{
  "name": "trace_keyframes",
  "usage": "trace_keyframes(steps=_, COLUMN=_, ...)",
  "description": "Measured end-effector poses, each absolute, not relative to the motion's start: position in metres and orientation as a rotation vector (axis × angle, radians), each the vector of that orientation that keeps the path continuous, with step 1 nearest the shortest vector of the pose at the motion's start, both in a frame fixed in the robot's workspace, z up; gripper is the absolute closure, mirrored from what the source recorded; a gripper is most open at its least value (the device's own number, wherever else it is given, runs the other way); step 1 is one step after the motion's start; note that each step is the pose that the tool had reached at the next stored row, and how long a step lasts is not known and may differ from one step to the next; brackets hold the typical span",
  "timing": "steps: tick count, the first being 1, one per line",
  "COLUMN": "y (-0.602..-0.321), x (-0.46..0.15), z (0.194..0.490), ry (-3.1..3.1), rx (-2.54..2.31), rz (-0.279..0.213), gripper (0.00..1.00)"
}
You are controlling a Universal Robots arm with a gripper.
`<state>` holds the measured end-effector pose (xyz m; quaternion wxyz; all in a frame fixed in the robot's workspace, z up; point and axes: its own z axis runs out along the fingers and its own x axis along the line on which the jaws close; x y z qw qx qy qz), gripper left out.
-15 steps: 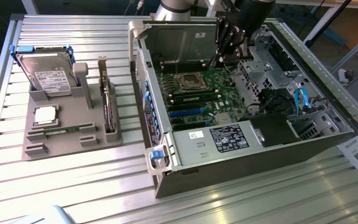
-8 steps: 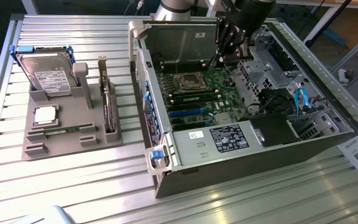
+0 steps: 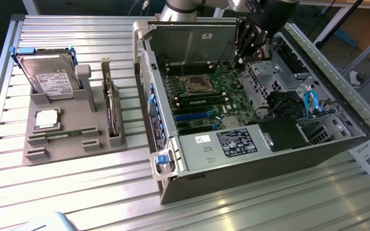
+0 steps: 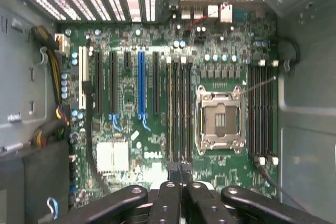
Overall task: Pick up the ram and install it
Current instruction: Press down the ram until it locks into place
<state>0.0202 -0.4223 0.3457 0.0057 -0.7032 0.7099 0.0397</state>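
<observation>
Step in hand: the pick-up, not yet made, judging from where the ram lies.
Ram (image 3: 69, 133): what looks like the slim green stick sits in the rear ram slot of the grey holder (image 3: 75, 150), at the exterior view's left, well apart from the gripper.
Gripper (image 3: 242, 60): hovers inside the open computer case (image 3: 269, 166), above the motherboard (image 3: 220, 103).
Fingers (image 4: 169, 195): pressed together, with nothing visibly between them.
Beneath the gripper: in the wrist view the fingertips sit over the end of one bank of memory slots (image 4: 178, 114), beside the empty processor socket (image 4: 219, 119).
What a grasp calls for: as I judge it, fingers parted and set across the stick's thin long edges, square to the holder's slot so it lifts without tilting.
Count, holder: one ram, one hard drive (image 3: 50, 77), one square processor chip (image 3: 46, 119), one expansion card (image 3: 112, 113) standing on edge.
Count, case: one motherboard, one socket, two banks of memory slots, one either side of the socket; one blue card slot (image 4: 140, 85).
Bench (image 3: 75, 197): carries one holder and one case, side by side.
</observation>
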Motion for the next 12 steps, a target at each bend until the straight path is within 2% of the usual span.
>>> trace_keyframes(steps=12, y=-0.422, x=0.022, z=0.335, ry=2.221, rx=-2.200, rz=0.126, gripper=0.90)
